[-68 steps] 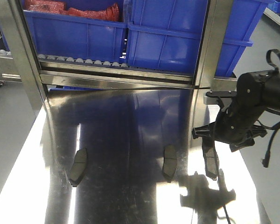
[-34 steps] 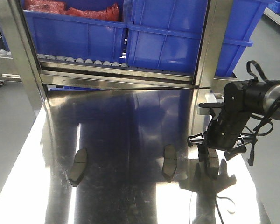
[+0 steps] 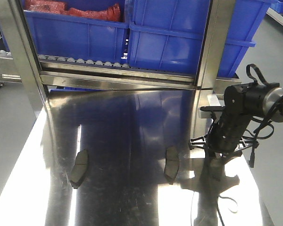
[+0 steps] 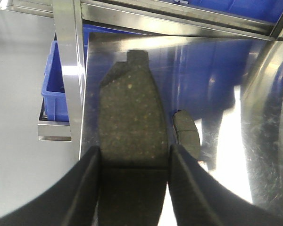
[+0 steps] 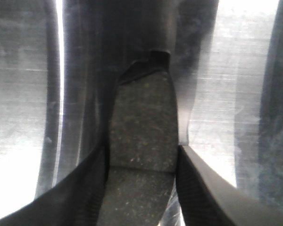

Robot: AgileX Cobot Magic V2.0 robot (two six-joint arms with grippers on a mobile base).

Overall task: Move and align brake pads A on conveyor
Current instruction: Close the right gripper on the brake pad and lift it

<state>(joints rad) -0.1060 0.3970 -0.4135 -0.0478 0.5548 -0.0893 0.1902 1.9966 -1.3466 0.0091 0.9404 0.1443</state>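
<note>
My right gripper is shut on a dark-grey brake pad, which lies flat at the steel tabletop's right side. In the right wrist view that pad fills the gap of the right gripper. My left gripper is outside the front view and is shut on another brake pad. A loose pad lies just right of it. Two other pads lie flat on the steel, one left and one at centre. The conveyor is the steel tabletop.
A steel rack with a roller track and blue bins closes the far side. A steel upright stands just behind my right arm. The left wrist view shows the table's left edge with a blue bin below it.
My right arm has come down to its pad, which lies flat on the steel. The two other pads lying flat have not moved.
</note>
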